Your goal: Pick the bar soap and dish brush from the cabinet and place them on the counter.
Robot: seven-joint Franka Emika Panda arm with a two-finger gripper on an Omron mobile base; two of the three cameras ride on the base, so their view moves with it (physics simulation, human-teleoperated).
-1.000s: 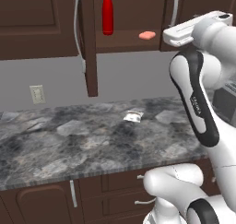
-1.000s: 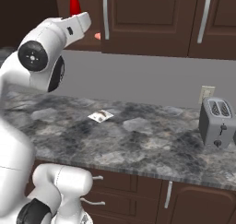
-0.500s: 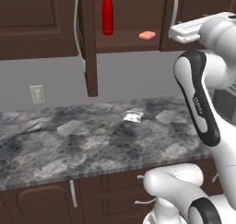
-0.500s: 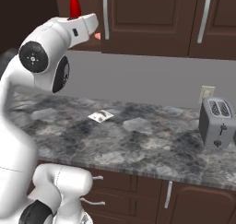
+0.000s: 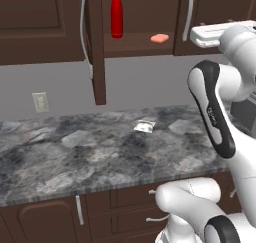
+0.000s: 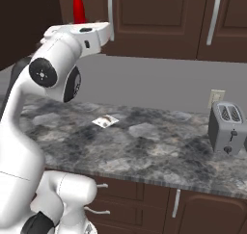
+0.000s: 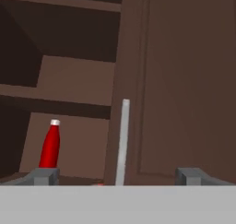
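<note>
Your cabinet point(image 5: 140, 17) stands open above the counter point(image 5: 100, 152); its shelf holds a tall red bottle point(image 5: 116, 14) and, to its right, the bar soap point(image 5: 159, 38). The soap looks stiff, light and probably slick, so pinch it across its short sides. You can't see a brush here. The gripper point(image 7: 117, 174) hangs wide apart, empty, before the cabinet.

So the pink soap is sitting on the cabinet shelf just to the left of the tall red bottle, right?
Not quite. The bar soap does sit on the cabinet shelf, but to the right of the red bottle, not the left. The left base view shows this.
</note>
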